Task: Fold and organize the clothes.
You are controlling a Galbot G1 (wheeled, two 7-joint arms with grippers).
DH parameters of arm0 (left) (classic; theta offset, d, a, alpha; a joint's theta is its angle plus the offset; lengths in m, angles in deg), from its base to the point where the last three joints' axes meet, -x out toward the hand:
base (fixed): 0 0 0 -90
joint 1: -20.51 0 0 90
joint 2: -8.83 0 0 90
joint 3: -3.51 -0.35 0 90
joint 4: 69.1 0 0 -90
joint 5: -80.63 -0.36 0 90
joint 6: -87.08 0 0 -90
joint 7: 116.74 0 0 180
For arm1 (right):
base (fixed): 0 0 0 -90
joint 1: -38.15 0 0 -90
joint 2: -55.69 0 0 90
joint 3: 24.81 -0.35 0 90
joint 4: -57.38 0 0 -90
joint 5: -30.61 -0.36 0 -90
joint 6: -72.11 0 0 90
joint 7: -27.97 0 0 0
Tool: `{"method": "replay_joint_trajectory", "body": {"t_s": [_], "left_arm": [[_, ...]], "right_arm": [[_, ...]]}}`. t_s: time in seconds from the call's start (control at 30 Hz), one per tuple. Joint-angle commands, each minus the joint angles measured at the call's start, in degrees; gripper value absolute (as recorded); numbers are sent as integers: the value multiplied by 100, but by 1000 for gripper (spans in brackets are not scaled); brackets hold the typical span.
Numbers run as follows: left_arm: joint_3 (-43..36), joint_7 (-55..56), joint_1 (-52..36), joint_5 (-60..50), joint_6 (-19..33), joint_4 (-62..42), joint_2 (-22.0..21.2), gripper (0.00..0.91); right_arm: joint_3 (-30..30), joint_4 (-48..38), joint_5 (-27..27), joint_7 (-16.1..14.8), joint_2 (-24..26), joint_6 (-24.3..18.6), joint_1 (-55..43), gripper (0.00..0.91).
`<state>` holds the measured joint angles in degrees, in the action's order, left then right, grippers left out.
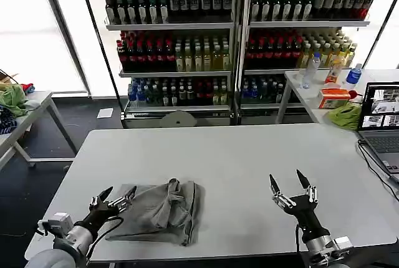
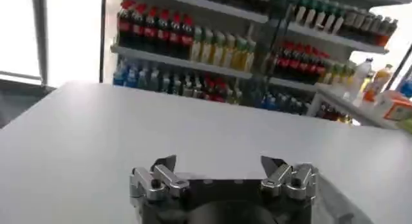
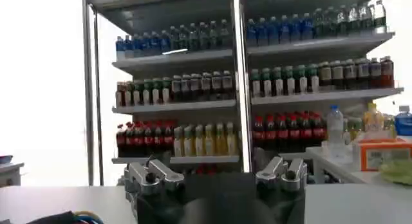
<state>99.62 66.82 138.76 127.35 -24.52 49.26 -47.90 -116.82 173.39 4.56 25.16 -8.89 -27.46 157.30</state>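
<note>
Left pincer (image 1: 113, 198) hovers low at the near-left edge of the grey shirt (image 1: 159, 210), fingers apart, placed to take the cloth's edge; right pincer (image 1: 290, 188) waits over bare surface (image 1: 249, 156) to the right, well apart from the shirt, fingers spread, pointing forward; the shirt lies partly folded into a rough rectangle near the front edge, within reach of both arms, folding already under way.

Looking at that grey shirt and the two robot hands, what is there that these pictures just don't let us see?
- Grey shirt, head view: partly folded, so its chest print and collar are folded out of sight.
- Left hand, head view: whether its fingertips touch the shirt's edge is too close to tell.
- Right hand, right wrist view: its fingertips are cut off by the camera's own mount.
- Shelf bottles: labels too small to read.
</note>
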Motion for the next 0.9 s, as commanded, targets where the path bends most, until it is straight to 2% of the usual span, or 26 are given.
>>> {"method": "replay_joint_trajectory", "body": {"t_s": [0.03, 0.43, 0.47, 0.5, 0.57, 0.6, 0.67, 0.9], "left_arm": [[244, -470, 176, -316, 94, -862, -182, 907], [-18, -334, 88, 131, 12, -854, -437, 907], [-38, -315, 52, 135, 10, -854, -465, 645], [-70, -296, 29, 158, 0, -848, -493, 423], [-126, -285, -11, 179, -5, -840, -525, 212], [-159, -283, -19, 185, -11, -838, -533, 71], [-222, -287, -29, 178, -6, -845, -566, 10], [-288, -275, -13, 254, -3, -808, -664, 10]], "right_arm": [[3, 17, -10, -7, -8, -3, 17, 907], [-13, 35, -2, -12, -19, -1, 8, 907], [-9, 33, -1, -13, -20, -3, 10, 907], [-6, 37, -6, -12, -21, -3, 13, 907], [-9, 36, -6, -14, -14, -6, 14, 907], [-11, 35, -7, -14, -13, -10, 13, 907], [-17, 26, -18, -14, -4, -15, 15, 907], [-29, -7, -49, -19, 25, -43, 10, 907]]}}
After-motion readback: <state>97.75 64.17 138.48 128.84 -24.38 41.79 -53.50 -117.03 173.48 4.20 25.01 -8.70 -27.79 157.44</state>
